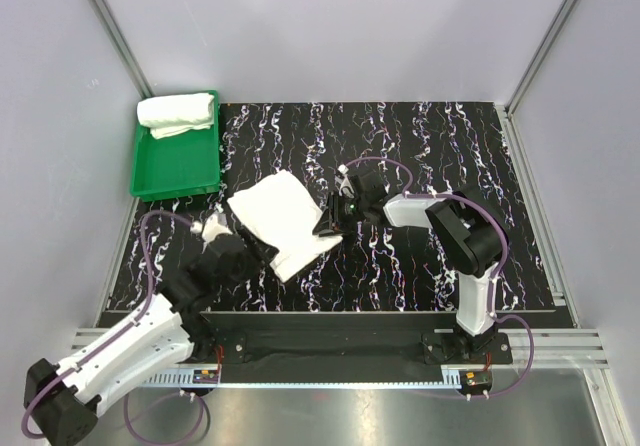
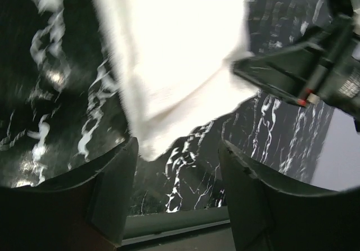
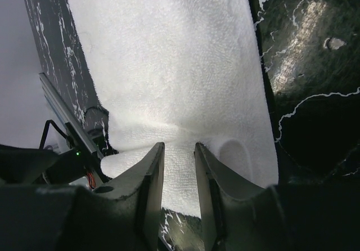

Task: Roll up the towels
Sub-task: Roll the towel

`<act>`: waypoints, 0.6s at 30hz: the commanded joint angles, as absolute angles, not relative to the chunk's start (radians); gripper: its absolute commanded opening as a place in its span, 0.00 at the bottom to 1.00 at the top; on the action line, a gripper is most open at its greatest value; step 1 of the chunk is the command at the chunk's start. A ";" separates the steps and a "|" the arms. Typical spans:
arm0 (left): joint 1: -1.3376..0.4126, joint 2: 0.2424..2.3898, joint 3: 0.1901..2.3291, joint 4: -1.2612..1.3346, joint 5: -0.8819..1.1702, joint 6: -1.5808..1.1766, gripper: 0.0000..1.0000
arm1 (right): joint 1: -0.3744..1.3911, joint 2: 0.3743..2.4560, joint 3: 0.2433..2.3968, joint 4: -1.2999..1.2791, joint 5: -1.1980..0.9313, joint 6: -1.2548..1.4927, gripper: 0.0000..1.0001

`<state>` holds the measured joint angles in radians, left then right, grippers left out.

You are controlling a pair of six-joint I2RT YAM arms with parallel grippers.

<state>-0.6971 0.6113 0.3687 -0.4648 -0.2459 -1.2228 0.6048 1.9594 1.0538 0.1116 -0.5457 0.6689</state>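
Note:
One white towel [image 1: 285,216] lies spread on the black marbled mat, left of centre. It also shows in the left wrist view [image 2: 174,54] and the right wrist view [image 3: 174,65]. My right gripper [image 1: 328,224] is at the towel's right edge. Its jaws [image 3: 178,147] stand close together, pinching a raised fold of the cloth. My left gripper [image 1: 240,234] is at the towel's near-left edge. It is open and empty [image 2: 177,144], with the towel's corner just beyond its tips. A second white towel [image 1: 178,114] lies rolled in the green tray [image 1: 180,171].
The green tray stands at the mat's far left corner. The black marbled mat [image 1: 420,146] is bordered by grey walls and aluminium frame posts [image 1: 115,36]. A metal rail [image 1: 330,341] runs along the near edge. The right gripper also shows in the left wrist view [image 2: 304,71].

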 commanded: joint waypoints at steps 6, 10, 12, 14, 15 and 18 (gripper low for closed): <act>-0.878 1.019 0.730 -0.414 -0.340 -0.586 0.60 | 0.595 1.999 1.092 0.035 -0.482 0.580 0.36; -0.968 1.172 0.828 -0.423 -0.377 -0.428 0.54 | 0.588 1.997 1.098 0.012 -0.468 0.568 0.36; -1.009 1.228 0.870 -0.436 -0.413 -0.393 0.52 | 0.583 2.002 1.097 0.012 -0.471 0.569 0.35; -1.031 1.259 0.888 -0.462 -0.451 -0.351 0.53 | 0.577 2.017 1.101 0.011 -0.476 0.569 0.35; -1.052 1.282 0.899 -0.472 -0.466 -0.344 0.54 | 0.575 2.022 1.103 0.011 -0.480 0.568 0.35; -1.072 1.322 0.902 -0.514 -0.506 -0.336 0.57 | 0.565 2.040 1.108 0.012 -0.491 0.572 0.35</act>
<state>-1.0542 1.2991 0.8627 -0.4717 -0.4088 -0.4156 0.5900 1.9850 1.1000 0.0631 -0.5610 0.6178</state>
